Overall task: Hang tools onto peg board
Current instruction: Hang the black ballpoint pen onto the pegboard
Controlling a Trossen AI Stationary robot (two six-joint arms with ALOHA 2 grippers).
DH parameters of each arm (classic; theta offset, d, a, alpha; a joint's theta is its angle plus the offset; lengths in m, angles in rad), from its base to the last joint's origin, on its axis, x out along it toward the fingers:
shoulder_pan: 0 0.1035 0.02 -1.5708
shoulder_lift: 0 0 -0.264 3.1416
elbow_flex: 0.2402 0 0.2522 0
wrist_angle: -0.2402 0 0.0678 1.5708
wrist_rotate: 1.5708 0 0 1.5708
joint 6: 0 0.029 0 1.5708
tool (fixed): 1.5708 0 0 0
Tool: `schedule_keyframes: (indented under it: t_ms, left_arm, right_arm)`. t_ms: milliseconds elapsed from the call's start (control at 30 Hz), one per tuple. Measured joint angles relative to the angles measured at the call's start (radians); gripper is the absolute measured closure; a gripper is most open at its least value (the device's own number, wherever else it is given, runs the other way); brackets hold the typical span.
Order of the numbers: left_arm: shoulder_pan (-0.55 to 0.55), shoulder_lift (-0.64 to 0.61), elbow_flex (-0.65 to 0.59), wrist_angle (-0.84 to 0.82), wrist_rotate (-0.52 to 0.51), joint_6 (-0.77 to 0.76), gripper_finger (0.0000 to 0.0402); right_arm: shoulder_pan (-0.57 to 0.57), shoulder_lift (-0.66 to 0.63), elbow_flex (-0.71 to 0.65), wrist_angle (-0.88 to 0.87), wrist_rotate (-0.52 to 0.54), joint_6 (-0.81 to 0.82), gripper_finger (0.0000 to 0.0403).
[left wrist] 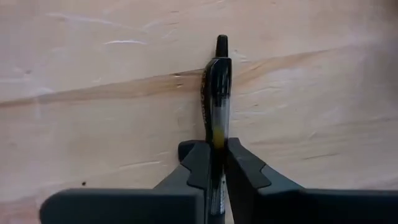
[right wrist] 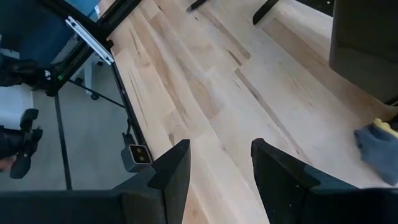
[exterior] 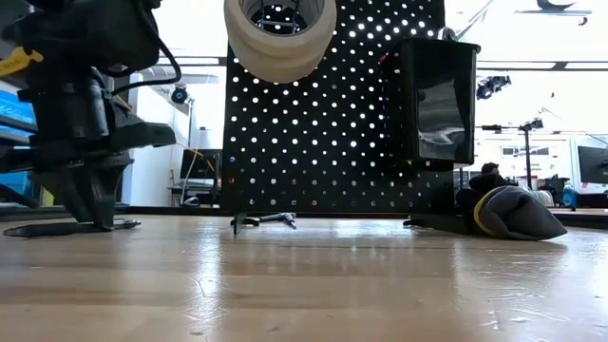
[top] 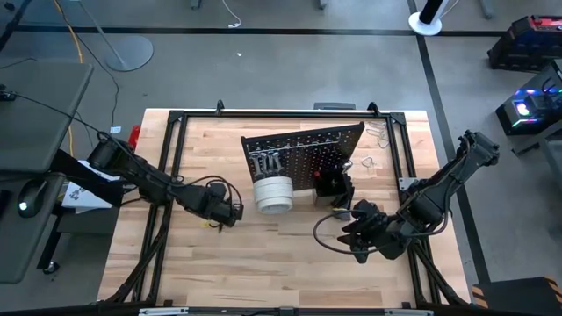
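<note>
left tool: we are gripping a dark pen lying flat on the surface | peg board: standing upright mid-surface, tape rolls hanging on it | right tool: we are hovering open, empty, near the glove

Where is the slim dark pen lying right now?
In the left wrist view the pen lies flat on the wooden table, pinched between the left gripper fingers; seen from above, that is left of the white tape rolls.
</note>
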State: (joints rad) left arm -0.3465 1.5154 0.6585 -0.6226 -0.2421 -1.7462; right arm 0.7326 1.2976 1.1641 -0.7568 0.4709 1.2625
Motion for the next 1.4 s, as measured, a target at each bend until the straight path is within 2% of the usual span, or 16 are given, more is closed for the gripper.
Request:
schedule_keyframes:
  t_ms: [233, 433, 533, 633, 733, 867, 1167, 1300, 1400]
  left_arm:
    - [-0.088, -0.046, 0.071, -0.153, 0.061, 0.109, 0.0392]
    - [-0.241, -0.205, 0.122, -0.258, 0.028, 0.137, 0.0397]
    - [-0.343, -0.293, 0.145, -0.173, -0.047, 0.187, 0.0396]
    - [-0.437, -0.351, 0.149, 0.016, -0.143, 0.259, 0.0397]
    - [-0.479, -0.371, 0.152, 0.111, -0.209, 0.274, 0.0398]
    - [-0.464, -0.331, 0.149, 0.096, -0.228, 0.209, 0.0399]
    - [-0.445, -0.111, 0.149, 0.285, -0.160, 0.231, 0.0401]
    - [-0.443, 0.001, 0.150, 0.420, -0.103, 0.259, 0.0401]
    - [-0.434, 0.076, 0.150, 0.497, -0.066, 0.283, 0.0401]
  right_arm:
    - [0.010, 0.000, 0.000, 0.005, -0.011, 0.023, 0.0242]
    - [0.017, 0.000, 0.000, 0.045, -0.019, 0.021, 0.0242]
    - [0.029, 0.000, 0.000, 0.078, -0.023, 0.017, 0.0242]
    - [0.043, 0.000, 0.000, 0.089, -0.027, 0.019, 0.0242]
    - [0.054, 0.000, 0.000, 0.089, -0.011, 0.021, 0.0242]
    - [0.051, 0.005, 0.000, 0.088, 0.000, 0.022, 0.0242]
    - [0.045, 0.015, 0.000, 0.124, 0.004, 0.043, 0.0242]
    - [0.047, 0.082, 0.000, 0.205, -0.008, 0.026, 0.0242]
    - [0.040, 0.180, 0.000, 0.325, -0.092, -0.044, 0.0242]
